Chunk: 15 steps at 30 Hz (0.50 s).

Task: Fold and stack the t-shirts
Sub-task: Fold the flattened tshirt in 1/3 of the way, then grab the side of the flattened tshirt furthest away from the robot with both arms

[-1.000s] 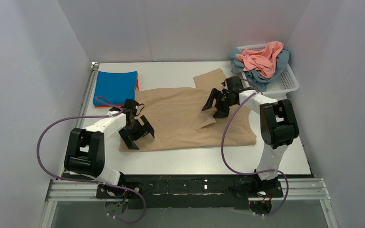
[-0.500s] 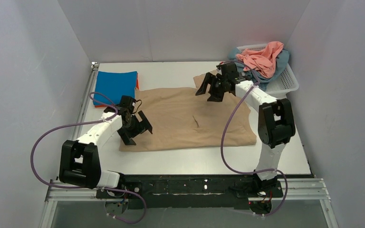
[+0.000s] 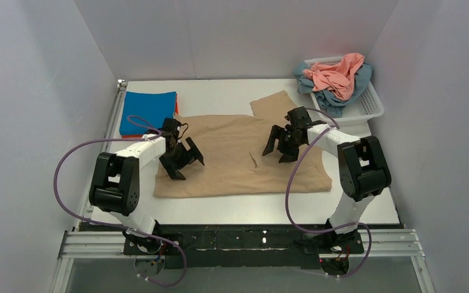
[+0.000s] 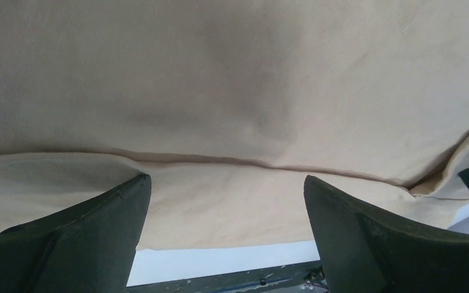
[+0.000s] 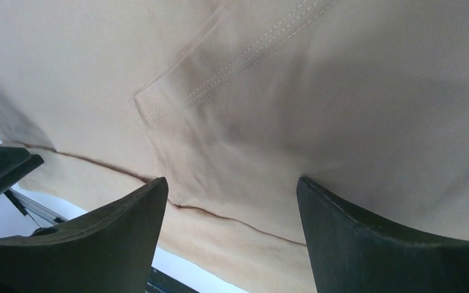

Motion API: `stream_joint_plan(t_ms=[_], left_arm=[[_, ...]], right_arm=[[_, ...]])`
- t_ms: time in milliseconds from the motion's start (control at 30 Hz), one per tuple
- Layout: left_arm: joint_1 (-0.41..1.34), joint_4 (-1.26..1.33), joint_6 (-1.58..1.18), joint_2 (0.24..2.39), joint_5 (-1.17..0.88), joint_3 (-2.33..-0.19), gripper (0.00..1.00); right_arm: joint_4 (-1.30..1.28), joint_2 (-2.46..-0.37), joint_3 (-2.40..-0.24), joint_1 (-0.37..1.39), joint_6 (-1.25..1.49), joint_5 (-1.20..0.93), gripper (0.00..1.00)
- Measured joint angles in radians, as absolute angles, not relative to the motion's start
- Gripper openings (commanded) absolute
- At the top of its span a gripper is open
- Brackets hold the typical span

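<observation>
tan t-shirt (image 3: 229, 168) flat | left fingers (image 4: 67, 244) spread, empty | right fingers (image 5: 378, 244) spread, empty

Nothing readable in any of these views, tbh. The tan t-shirt (image 3: 232, 165) is plain cloth, and up close it only shows stitched seams. The folded blue t-shirt (image 3: 148, 110) has no print I can make out, and the white lattice basket (image 3: 366, 112) shows no lettering either.
</observation>
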<state>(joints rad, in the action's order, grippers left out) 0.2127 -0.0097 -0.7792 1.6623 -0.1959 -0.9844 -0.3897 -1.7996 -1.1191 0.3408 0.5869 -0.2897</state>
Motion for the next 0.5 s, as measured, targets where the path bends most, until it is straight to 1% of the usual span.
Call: stream_joint_plan(t_ms=[267, 333, 500], left_arm=[[0.242, 0.033, -0.818, 1.472, -0.261, -0.776, 0.98], [0.250, 0.020, -0.825, 1.420, -0.272, -0.730, 0.98], [0.261, -0.054, -0.830, 1.330, -0.270, -0.668, 0.98]], right_arm=[[-0.395, -1.604, -0.886, 0.340, 0.580, -0.326, 0.87], [-0.405, -1.550, -0.828, 0.340, 0.587, -0.339, 0.87], [-0.464, -1.468, -0.758, 0.342, 0.598, -0.351, 0.88]])
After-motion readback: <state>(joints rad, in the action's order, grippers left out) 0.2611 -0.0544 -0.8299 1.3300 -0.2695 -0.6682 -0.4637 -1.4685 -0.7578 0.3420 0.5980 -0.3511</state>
